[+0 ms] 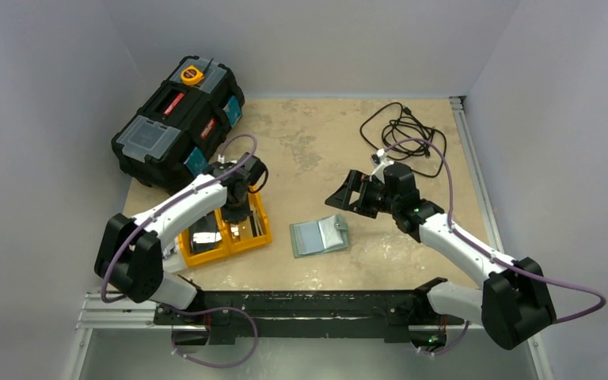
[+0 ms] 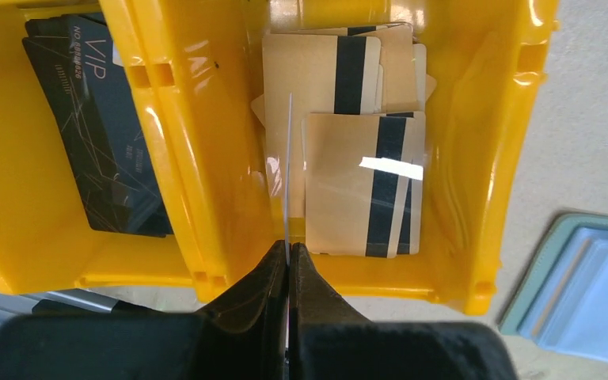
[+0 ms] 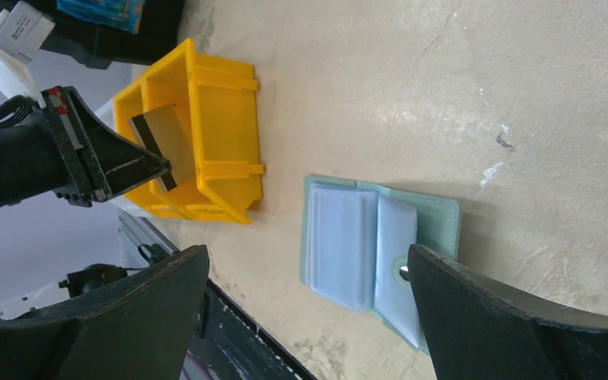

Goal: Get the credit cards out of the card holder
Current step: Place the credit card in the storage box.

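Left pincer pinches one credit card edge-on over the tray compartment holding striped cards, probably to drop it there. Right pincer is wide open and empty, near the card holder, which lies open on the tabletop.

The left arm reaches forward, wrist bent down; the left gripper pinches a card edge-on. The right arm stretches inward, apparently raised; the right gripper gapes wide, holding nothing.

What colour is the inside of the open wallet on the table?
The inside of the wallet is pale blue with a grey-green border. It shows best in the right wrist view.
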You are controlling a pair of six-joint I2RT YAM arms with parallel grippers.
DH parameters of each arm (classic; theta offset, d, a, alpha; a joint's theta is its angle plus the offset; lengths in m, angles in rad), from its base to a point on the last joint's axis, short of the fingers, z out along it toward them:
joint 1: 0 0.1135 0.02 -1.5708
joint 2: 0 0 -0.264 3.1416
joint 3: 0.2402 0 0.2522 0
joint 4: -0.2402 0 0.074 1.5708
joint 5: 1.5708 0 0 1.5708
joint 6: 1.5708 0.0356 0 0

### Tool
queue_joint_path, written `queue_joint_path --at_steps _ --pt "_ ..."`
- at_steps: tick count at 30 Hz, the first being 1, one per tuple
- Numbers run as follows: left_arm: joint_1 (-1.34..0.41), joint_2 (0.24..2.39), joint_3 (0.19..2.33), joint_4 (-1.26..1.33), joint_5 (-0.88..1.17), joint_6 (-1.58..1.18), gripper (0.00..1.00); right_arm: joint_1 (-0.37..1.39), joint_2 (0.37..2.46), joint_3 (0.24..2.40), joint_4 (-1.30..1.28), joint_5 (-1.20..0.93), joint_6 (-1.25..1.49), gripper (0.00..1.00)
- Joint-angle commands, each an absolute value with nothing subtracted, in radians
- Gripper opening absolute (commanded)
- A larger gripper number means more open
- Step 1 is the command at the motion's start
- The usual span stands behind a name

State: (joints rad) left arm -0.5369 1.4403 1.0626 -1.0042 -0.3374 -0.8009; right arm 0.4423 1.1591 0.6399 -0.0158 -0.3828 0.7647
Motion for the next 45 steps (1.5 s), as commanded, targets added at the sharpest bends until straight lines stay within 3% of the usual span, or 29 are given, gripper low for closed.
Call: queue_joint_path --at_steps 1,3,10,15,18,25,27,36,45 --pt "-0.534 1.493 1.108 -0.99 -0.365 -0.817 0.0 0.446 1.139 0.689 -0.061 -0.354 0.699 0.99" --pt "-0.534 1.513 1.111 -0.987 -0.358 -0.82 0.04 0.446 1.135 0.691 -0.076 -0.356 0.686 0.99" --pt "-0.535 1.493 1.098 -0.941 -0.308 -0.815 0.39 0.45 1.145 0.714 -0.128 -0.356 0.634 0.99" --pt "-0.535 1.431 1.087 -0.893 -0.248 -0.792 0.5 0.503 1.165 0.74 -0.157 -0.295 0.604 0.99" --pt "-0.534 1.391 1.08 -0.861 -0.194 -0.779 0.52 0.572 1.178 0.759 -0.17 -0.21 0.591 0.93" --pt "-0.534 1.279 1.033 -0.778 -0.032 -0.772 0.56 0.765 1.284 0.825 -0.2 -0.006 0.621 0.62" --pt "-0.535 1.246 1.006 -0.745 0.023 -0.784 0.56 0.81 1.335 0.847 -0.21 0.049 0.629 0.58" --pt "-0.534 1.204 0.956 -0.664 0.155 -0.799 0.56 0.93 1.542 0.949 -0.262 0.212 0.652 0.56" --pt "-0.545 1.219 0.924 -0.604 0.197 -0.821 0.56 0.933 1.616 0.951 -0.291 0.23 0.657 0.51"
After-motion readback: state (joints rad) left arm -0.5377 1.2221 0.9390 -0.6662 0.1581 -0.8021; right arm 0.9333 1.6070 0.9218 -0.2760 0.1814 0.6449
